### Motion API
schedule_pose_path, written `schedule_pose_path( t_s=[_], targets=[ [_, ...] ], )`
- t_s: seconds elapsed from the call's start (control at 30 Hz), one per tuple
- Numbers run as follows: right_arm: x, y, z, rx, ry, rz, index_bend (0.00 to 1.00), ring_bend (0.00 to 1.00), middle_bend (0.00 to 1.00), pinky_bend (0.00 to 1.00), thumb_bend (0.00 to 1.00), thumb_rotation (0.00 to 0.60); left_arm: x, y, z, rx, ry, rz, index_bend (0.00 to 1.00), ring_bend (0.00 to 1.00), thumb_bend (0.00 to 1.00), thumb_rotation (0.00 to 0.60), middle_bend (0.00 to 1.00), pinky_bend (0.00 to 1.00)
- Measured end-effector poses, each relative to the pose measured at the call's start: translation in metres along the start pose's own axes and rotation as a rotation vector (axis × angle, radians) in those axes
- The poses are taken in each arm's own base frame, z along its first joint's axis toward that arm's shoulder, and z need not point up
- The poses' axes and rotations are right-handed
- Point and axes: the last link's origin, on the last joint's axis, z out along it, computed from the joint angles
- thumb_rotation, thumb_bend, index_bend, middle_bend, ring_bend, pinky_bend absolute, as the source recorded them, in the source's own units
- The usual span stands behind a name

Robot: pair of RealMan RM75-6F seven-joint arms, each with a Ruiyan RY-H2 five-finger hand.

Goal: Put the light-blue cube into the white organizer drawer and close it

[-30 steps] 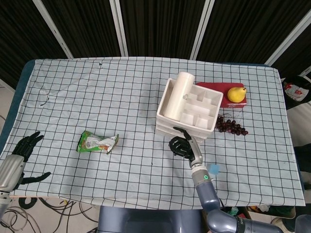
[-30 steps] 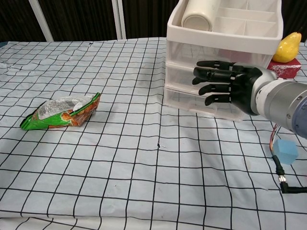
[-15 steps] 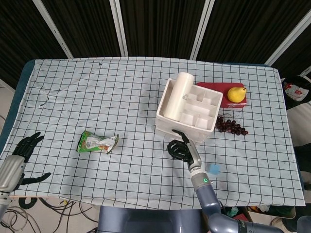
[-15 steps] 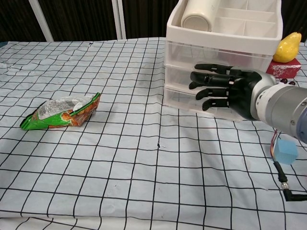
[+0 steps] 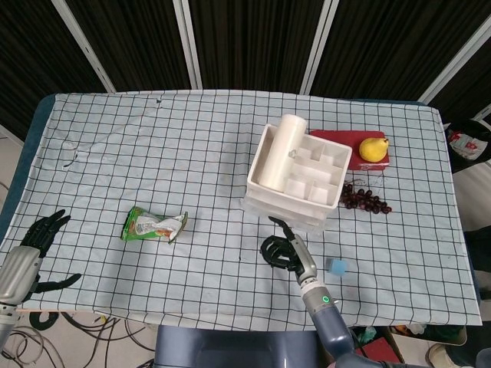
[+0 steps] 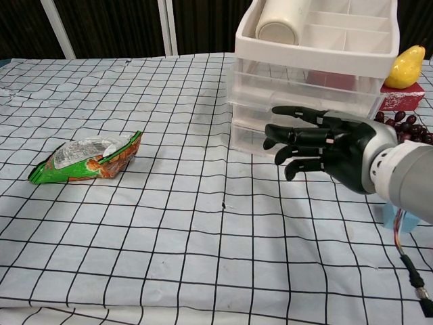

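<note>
The white organizer (image 5: pixel 295 182) stands right of the table's middle, with clear drawer fronts (image 6: pixel 304 88) facing me. Its top drawer seems to stick out slightly, though I cannot tell for sure. My right hand (image 5: pixel 280 250) (image 6: pixel 316 145) hovers just in front of those drawers, fingers stretched out and apart, holding nothing and not touching them. The light-blue cube (image 5: pixel 337 267) lies on the cloth to the right of this hand. In the chest view much of the cube (image 6: pixel 389 215) shows below my forearm. My left hand (image 5: pixel 38 236) rests open at the table's near left corner.
A white cylinder (image 5: pixel 280 149) (image 6: pixel 281 24) lies in the organizer's top tray. A yellow pear (image 5: pixel 373 148) on a red block (image 5: pixel 341 138) and dark grapes (image 5: pixel 365 200) sit behind and right of the organizer. A green snack bag (image 5: pixel 153 225) (image 6: pixel 88 157) lies left of centre.
My right hand has drawn back from the drawer fronts toward the near table edge. In the chest view my forearm now covers the upper part of the cube. The left hand stays put.
</note>
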Motion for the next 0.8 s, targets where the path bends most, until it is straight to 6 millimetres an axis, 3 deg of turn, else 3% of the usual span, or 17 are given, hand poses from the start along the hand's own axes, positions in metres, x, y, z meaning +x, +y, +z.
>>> schedule_pose_path(
  t_s=[0.47,0.8],
  targets=[
    [0.011,0.000,-0.038,0.048,-0.026,-0.243,0.00,0.59,0.56,0.65,0.38,0.600,0.001,0.001,0.000,-0.008,0.015,0.005,0.00,0.00,0.02,0.600,0.00,0.00],
    [0.035,-0.029,-0.061,0.175,0.073,-0.490,0.00,0.59,0.56,0.65,0.38,0.600,0.006,0.003,0.001,-0.052,0.076,-0.010,0.00,0.00,0.02,0.600,0.00,0.00]
  ],
)
